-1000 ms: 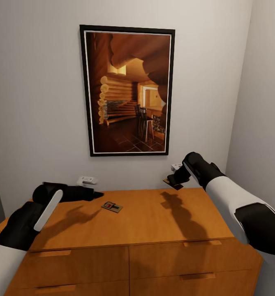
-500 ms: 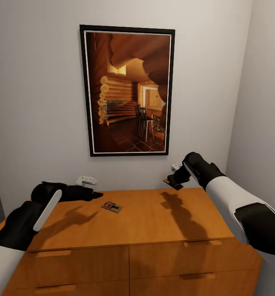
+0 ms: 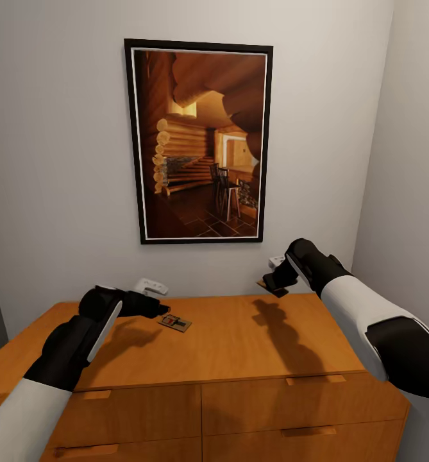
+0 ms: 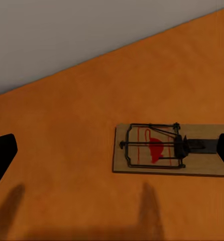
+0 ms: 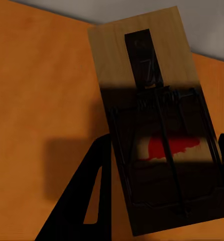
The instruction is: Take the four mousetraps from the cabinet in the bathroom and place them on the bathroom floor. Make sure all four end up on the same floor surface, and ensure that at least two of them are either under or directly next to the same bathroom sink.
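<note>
Two mousetraps: I am seeing one lying flat on the cabinet top and one held up in the air.
Resting mousetrap (image 3: 175,322): it is lying on the cabinet (image 3: 240,346) top toward the back wall, left of centre; in the left wrist view the same mousetrap (image 4: 172,149) is showing its dark wire frame and red patch.
Left gripper (image 3: 155,309): I am holding it low over the cabinet top, just left of the resting mousetrap, with its fingers spread apart; in the left wrist view one fingertip (image 4: 0,158) is sitting well to one side of the board and the other is at its far end, neither one pressing on it.
Right gripper (image 3: 273,282): I am keeping it raised above the back right part of the cabinet top, its fingers clamped on the second mousetrap (image 3: 270,287).
Held mousetrap, close up: in the right wrist view the board (image 5: 162,125) is hanging tilted over the orange wood, half of it in shadow.
Cabinet front: drawer fronts with slim bar handles (image 3: 310,380) are facing me.
Wall: a framed picture (image 3: 200,141) of a log interior is hanging above the cabinet.
Small white parts: one (image 3: 151,285) is sitting on my left wrist, another (image 3: 276,260) on my right.
</note>
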You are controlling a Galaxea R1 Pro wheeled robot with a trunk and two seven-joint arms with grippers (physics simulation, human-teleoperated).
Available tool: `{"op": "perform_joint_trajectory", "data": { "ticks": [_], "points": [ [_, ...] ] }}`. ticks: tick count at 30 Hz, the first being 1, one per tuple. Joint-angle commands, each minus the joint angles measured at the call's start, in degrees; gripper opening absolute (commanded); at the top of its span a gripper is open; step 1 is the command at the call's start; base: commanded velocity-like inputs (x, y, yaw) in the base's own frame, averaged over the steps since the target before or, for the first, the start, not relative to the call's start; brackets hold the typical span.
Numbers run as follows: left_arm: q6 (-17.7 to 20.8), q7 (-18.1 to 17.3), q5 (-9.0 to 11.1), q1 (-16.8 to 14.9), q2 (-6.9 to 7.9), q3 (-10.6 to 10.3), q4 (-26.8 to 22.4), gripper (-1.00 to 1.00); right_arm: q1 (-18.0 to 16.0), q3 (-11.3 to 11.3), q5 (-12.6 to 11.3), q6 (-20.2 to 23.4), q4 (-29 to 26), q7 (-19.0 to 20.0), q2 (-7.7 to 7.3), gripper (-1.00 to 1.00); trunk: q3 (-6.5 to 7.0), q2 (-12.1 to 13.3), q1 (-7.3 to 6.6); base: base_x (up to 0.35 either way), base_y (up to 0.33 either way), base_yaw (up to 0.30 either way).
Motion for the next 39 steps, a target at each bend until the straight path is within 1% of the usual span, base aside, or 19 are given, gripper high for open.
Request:
{"op": "perform_joint_trajectory", "data": {
  "ticks": [1, 3, 5, 6, 12, 15, 18, 21, 23, 25, 26, 29, 30, 31, 33, 34, 36, 37, 39],
  "points": [
    [0.2, 0.0, -0.3, -0.1, -0.29, -0.1, 0.3, 1.0, 0.0, 0.2, 0.5, 0.1, -0.1, 0.5, -0.05, -1.0, -0.08, 0.0, 0.0, 0.0, 0.0, 0.0],
    [0.2, 0.0, -0.9, -0.1, -1.01, 0.0, 1.5, 1.0, 0.0, 0.2, 0.5, 0.1, 0.0, 0.2, -0.02, -1.0, -0.08, 0.0, 0.0, 0.0, 0.0, 0.0],
    [0.2, 0.0, -1.1, -0.3, -1.31, 0.1, 2.7, 1.0, 0.0, 0.2, 0.5, 0.1, 0.0, 0.1, -0.01, -1.0, -0.08, 0.0, 0.0, 0.0, 0.0, 0.0],
    [0.2, 0.0, -1.3, -0.6, -1.5, 0.1, 4.3, 1.0, 0.0, 0.2, 0.5, 0.1, 0.0, 0.0, 0.0, -1.0, -0.08, 0.0, 0.0, 0.0, 0.0, 0.0],
    [0.2, 0.0, -1.5, -3.0, -1.7, 0.3, 11.0, 1.0, 0.0, 0.2, 0.5, 0.1, 0.0, -0.1, 0.01, -1.0, -0.08, 0.0, 0.0, 0.0, 0.0, 0.0],
    [0.2, 0.0, -1.6, -4.1, -1.78, 1.4, 12.9, 1.0, 0.0, 0.2, 0.5, 0.1, 0.0, -0.2, 0.01, -1.0, -0.08, 0.0, 0.0, 0.0, 0.0, 0.0],
    [0.2, 0.1, -1.7, -4.4, -1.87, 2.4, 13.3, 1.0, 0.0, 0.1, 0.5, 0.1, 0.0, -0.2, 0.01, -1.0, -0.08, 0.0, 0.0, 0.0, 0.0, 0.0],
    [0.2, 0.2, -1.8, -4.5, -1.9, 2.9, 13.3, 1.0, 0.0, 0.2, 0.6, 0.1, 0.0, -0.2, 0.01, -1.0, -0.08, 0.0, 0.0, 0.0, 0.0, 0.0],
    [0.2, 0.3, -1.8, -4.8, -1.88, 3.2, 13.0, 1.0, 0.0, 0.2, 0.7, 0.1, 0.0, -0.2, 0.01, -1.0, -0.08, 0.0, 0.0, 0.0, 0.0, 0.0],
    [0.2, 0.4, -1.8, -5.2, -1.86, 4.1, 12.2, 1.0, 0.0, 0.2, 0.8, 0.1, 0.0, -0.2, 0.01, -1.0, -0.08, 0.0, 0.0, 0.0, 0.0, 0.0],
    [0.2, 0.4, -1.9, -5.4, -1.88, 5.1, 11.4, 1.0, 0.0, 0.2, 0.8, 0.1, 0.0, -0.2, 0.01, -1.0, -0.08, 0.0, 0.0, 0.0, 0.0, 0.0],
    [0.2, 0.5, -1.9, -5.5, -1.94, 7.0, 9.6, 1.0, 0.0, 0.2, 0.8, 0.1, 0.0, -0.2, 0.01, -1.0, -0.08, 0.0, 0.0, 0.0, 0.0, 0.0],
    [0.2, 0.5, -1.9, -5.6, -2.15, 7.9, 8.6, 1.0, 0.0, 0.2, 0.8, 0.1, 0.0, -0.3, 0.01, -1.0, -0.08, 0.0, 0.0, 0.0, 0.0, 0.0],
    [0.2, 0.5, -2.0, -5.6, -2.37, 8.2, 8.3, 1.0, 0.0, 0.2, 0.8, 0.1, 0.0, -0.3, 0.01, -1.0, -0.08, 0.0, 0.0, 0.0, 0.0, 0.0],
    [0.2, 0.7, -2.3, -5.7, -3.06, 8.6, 7.9, 1.0, 0.0, 0.2, 0.9, 0.1, 0.0, -0.3, 0.01, -1.0, -0.08, 0.0, 0.0, 0.0, 0.0, 0.0],
    [0.2, 1.2, -3.1, -5.7, -4.19, 9.0, 7.8, 1.0, 0.0, 0.2, 0.9, 0.1, 0.0, -0.3, 0.01, -1.0, -0.08, 0.0, 0.0, 0.0, 0.0, 0.0],
    [0.2, 2.2, -4.5, -5.8, -5.64, 9.3, 8.1, 1.0, 0.0, 0.2, 0.9, 0.1, 0.0, -0.3, 0.01, -1.0, -0.08, 0.0, 0.0, 0.0, 0.0, 0.0],
    [0.2, 3.6, -6.3, -6.2, -7.22, 9.5, 8.9, 1.0, 0.0, 0.2, 0.9, 0.1, 0.0, -0.3, 0.01, -1.0, -0.08, 0.0, 0.0, 0.0, 0.0, 0.0],
    [0.2, 4.9, -8.1, -6.9, -8.83, 9.7, 9.9, 1.0, 0.0, 0.2, 0.9, 0.1, 0.0, -0.3, 0.01, -1.0, -0.08, 0.0, 0.0, 0.0, 0.0, 0.0]
  ]
}}
